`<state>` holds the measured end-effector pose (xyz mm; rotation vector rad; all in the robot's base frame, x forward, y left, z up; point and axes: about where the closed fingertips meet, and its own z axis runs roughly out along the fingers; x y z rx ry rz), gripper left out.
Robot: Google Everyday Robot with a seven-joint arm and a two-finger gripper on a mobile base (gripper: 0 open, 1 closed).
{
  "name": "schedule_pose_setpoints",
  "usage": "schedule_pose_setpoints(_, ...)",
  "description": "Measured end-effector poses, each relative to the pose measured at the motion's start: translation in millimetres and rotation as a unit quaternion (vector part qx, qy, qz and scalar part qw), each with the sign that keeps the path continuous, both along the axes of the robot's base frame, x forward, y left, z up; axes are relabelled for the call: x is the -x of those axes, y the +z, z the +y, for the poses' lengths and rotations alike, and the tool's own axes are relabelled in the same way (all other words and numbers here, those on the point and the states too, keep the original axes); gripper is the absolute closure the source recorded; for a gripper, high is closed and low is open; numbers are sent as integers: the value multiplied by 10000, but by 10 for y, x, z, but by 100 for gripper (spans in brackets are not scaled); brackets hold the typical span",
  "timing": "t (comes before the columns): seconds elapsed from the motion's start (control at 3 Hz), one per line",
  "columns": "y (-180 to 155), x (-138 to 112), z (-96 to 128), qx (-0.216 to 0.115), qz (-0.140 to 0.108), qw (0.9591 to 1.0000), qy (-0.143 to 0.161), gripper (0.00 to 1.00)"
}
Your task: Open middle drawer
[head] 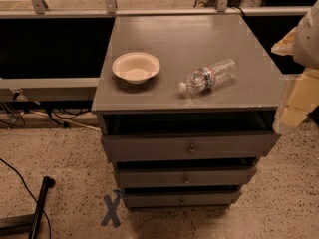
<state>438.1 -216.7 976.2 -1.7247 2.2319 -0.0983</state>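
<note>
1. My gripper is at the right edge of the view. It shows as a pale cream shape just beside the right front corner of the grey cabinet. Its lower tip is level with the right end of the top drawer.
2. My gripper is open, but I cannot tell whether it touches the cabinet.
3. The middle drawer is the second of three grey fronts, below the top drawer and above the lowest drawer. It is low and wide, with a small round metal knob at its centre.
4. A dark strip shows along the top edge of the middle drawer's front, so it stands a little way out of the cabinet. My gripper is well apart from its knob, higher up and off to the right.
5. The top drawer and the lowest drawer each show a similar dark strip above the front, and the one over the top drawer is the deepest.
6. On the cabinet top, a shallow cream bowl sits upright on the left half. A clear plastic water bottle lies on its side to the right of the bowl, with its cap pointing toward the front left. The two are near each other but not touching.
7. On the speckled floor, a blue tape cross is stuck just beside the cabinet's lower left corner. A black pole slants across the bottom left of the view.
</note>
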Motion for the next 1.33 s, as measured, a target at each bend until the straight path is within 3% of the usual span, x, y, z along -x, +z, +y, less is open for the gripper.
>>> schedule_pose_setpoints(0.33, -15, 7, -6, -36, -16, 10000, -3, 0)
schedule_pose_setpoints(0.67, -236, 116, -105, -573, -240, 9981, -45, 0)
schedule_pose_setpoints(1.0, -871, 353, -288, -1283, -332, 9911, -107, 0)
schedule_pose_setpoints(1.33, -1102, 544, -454, -1544, -510, 9861, -325, 0)
